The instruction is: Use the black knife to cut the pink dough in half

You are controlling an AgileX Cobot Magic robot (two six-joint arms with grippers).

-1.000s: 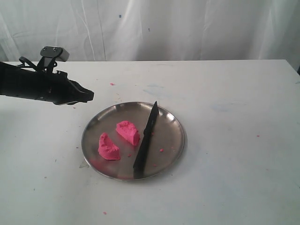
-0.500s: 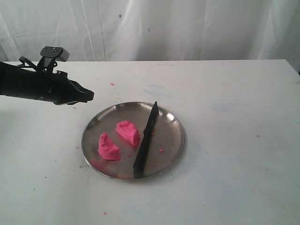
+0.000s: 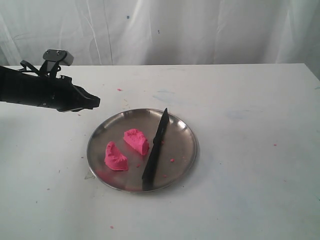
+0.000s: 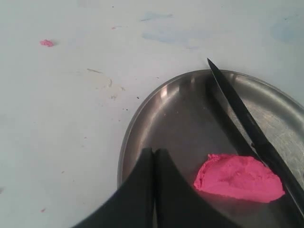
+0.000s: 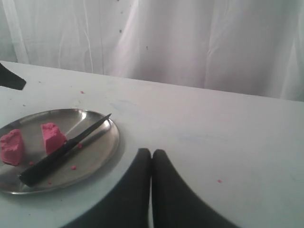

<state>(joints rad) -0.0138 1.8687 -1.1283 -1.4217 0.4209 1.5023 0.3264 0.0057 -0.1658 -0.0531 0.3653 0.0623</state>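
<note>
left gripper [image 3: 95, 102] — fingers pressed together | right gripper [image 5: 152, 156] — same

Glossy steel plate [image 3: 185, 145]; matt black knife [image 3: 155, 145].

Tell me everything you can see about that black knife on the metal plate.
The black knife is slim and matte black all over, with a pointed blade and a black handle. It lies flat across the steel plate, its tip near the far rim and its handle end at the near rim. Neither gripper holds it. One pink dough chunk lies right beside the blade; whether they touch is unclear.
</note>
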